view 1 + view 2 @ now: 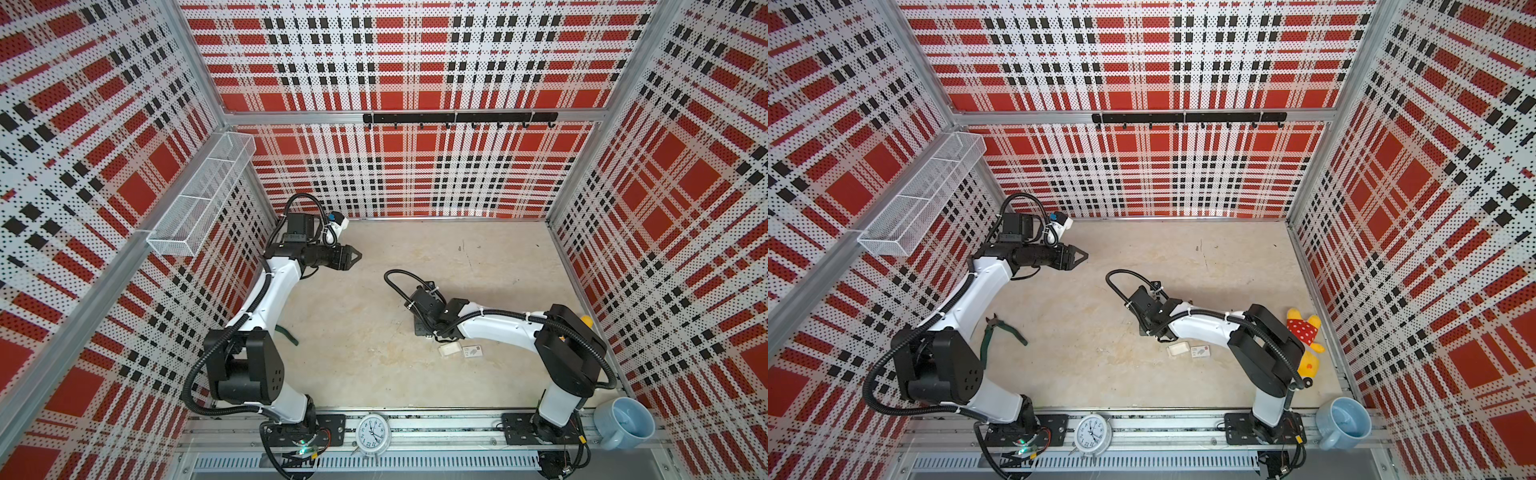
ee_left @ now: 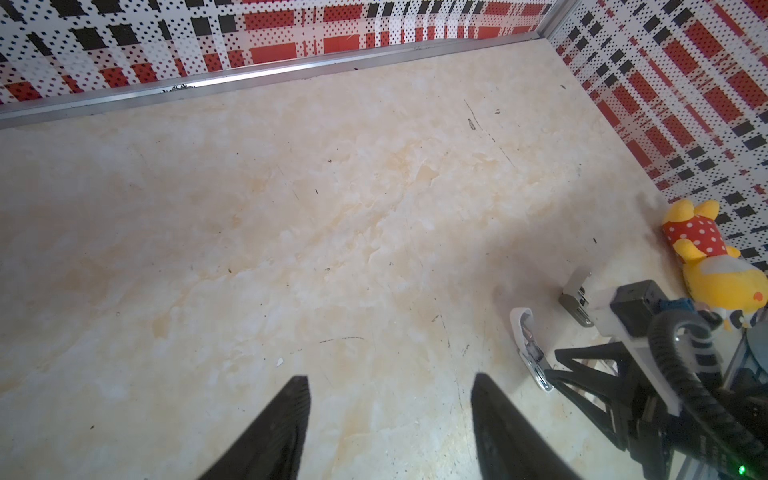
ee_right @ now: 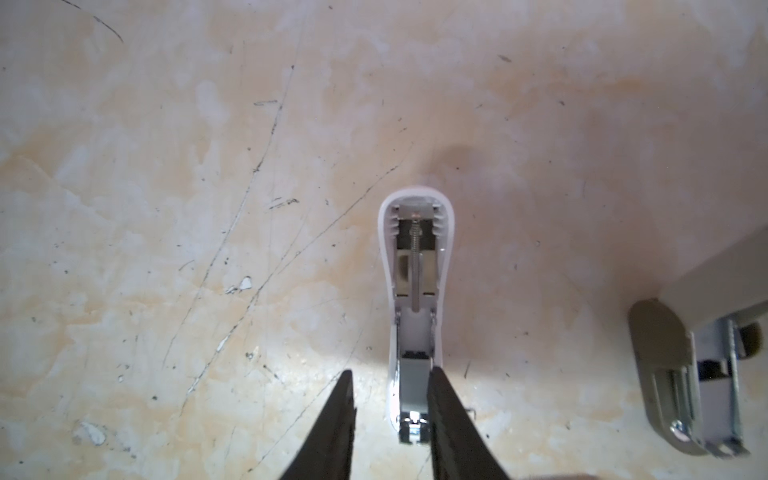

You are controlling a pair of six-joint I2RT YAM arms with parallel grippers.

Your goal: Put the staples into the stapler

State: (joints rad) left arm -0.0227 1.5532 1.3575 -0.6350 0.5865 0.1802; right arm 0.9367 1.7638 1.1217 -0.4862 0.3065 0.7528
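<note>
Both jaw pairs are held apart. The left gripper (image 2: 389, 377) is held far left, the right gripper (image 3: 391, 371) over the open stapler (image 3: 415, 257).

You've got 2 robot arms: left arm (image 1: 274, 282), right arm (image 1: 494, 328). Stapler bits: 2, i.e. 1 white stapler piece (image 3: 415, 266) + 1 grey stapler piece (image 3: 660, 353). 1 small white tray (image 1: 1177, 349). 1 printed box (image 1: 1200, 352). 1 green pliers (image 1: 1000, 330). 1 clock (image 1: 1092, 432). 1 blue mug (image 1: 1343, 422). 1 soft toy (image 1: 1306, 345). 1 wire basket (image 1: 921, 195) w/ 3 bins. 1 black hook rail (image 1: 1187, 117).
</note>
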